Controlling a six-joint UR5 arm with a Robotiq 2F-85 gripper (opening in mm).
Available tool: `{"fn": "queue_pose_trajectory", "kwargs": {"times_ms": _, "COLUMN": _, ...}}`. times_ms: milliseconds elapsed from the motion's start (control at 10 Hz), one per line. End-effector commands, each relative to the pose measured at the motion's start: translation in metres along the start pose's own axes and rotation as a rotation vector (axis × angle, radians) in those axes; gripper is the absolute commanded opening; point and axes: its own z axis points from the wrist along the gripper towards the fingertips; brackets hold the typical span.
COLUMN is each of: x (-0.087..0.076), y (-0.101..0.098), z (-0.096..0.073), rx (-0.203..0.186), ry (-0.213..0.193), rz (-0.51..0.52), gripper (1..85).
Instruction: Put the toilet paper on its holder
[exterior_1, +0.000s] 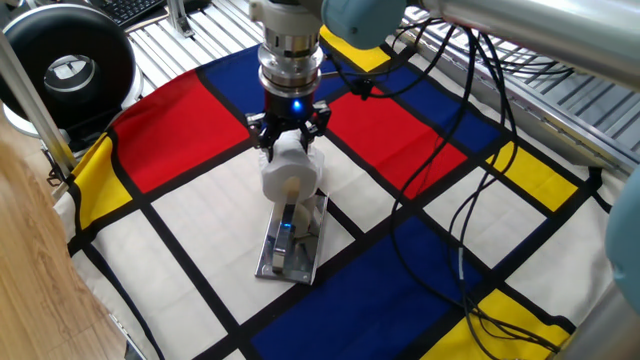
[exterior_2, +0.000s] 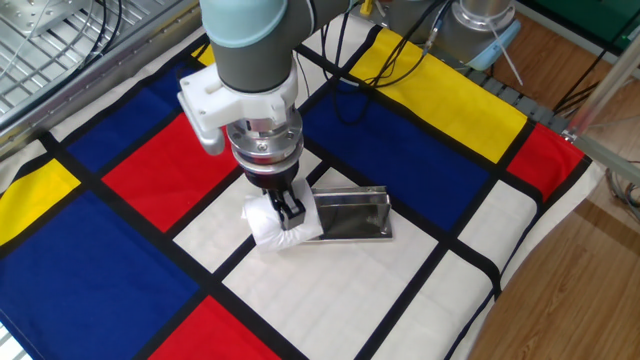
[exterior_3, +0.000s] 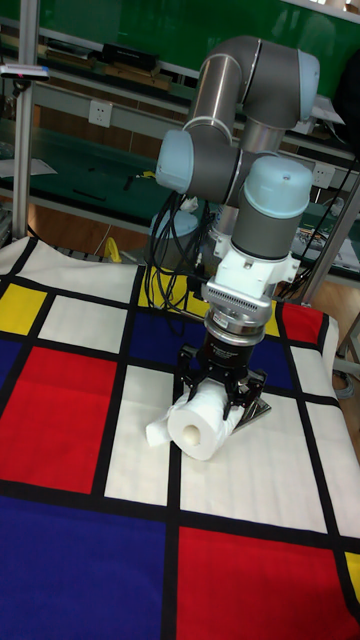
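gripper (exterior_3: 218, 393) clamped on toilet paper (exterior_3: 196, 424) | roll lay sideways at near end of holder (exterior_2: 350, 215), touching it | holder flat on white panel of checked cloth (exterior_2: 420, 130) over worktop

Dangling cables (exterior_1: 470, 170) beside holder (exterior_1: 291, 245); elsewhere open cloth (exterior_1: 200, 240).

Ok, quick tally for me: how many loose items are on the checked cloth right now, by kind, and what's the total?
Toilet paper roll: 1, held in the claw
Chrome holder: 1, lying flat on a white square of the cloth
Total: 2
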Motion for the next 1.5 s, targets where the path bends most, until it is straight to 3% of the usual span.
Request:
{"fn": "queue_pose_trajectory", "kwargs": {"times_ms": 0, "x": -0.002, "y": -0.009, "z": 0.002, "rx": -0.015, "ry": 0.002, "rz": -0.018, "gripper": 1.3}}
{"fn": "queue_pose_trajectory", "kwargs": {"times_ms": 300, "x": 0.003, "y": -0.021, "z": 0.005, "rx": -0.023, "ry": 0.003, "rz": -0.010, "gripper": 1.3}}
{"fn": "queue_pose_trajectory", "kwargs": {"times_ms": 1000, "x": 0.011, "y": -0.016, "z": 0.007, "rx": -0.046, "ry": 0.012, "rz": 0.034, "gripper": 1.3}}
{"fn": "queue_pose_trajectory", "kwargs": {"times_ms": 1400, "x": 0.011, "y": -0.019, "z": 0.007, "rx": -0.034, "ry": 0.013, "rz": 0.026, "gripper": 1.3}}
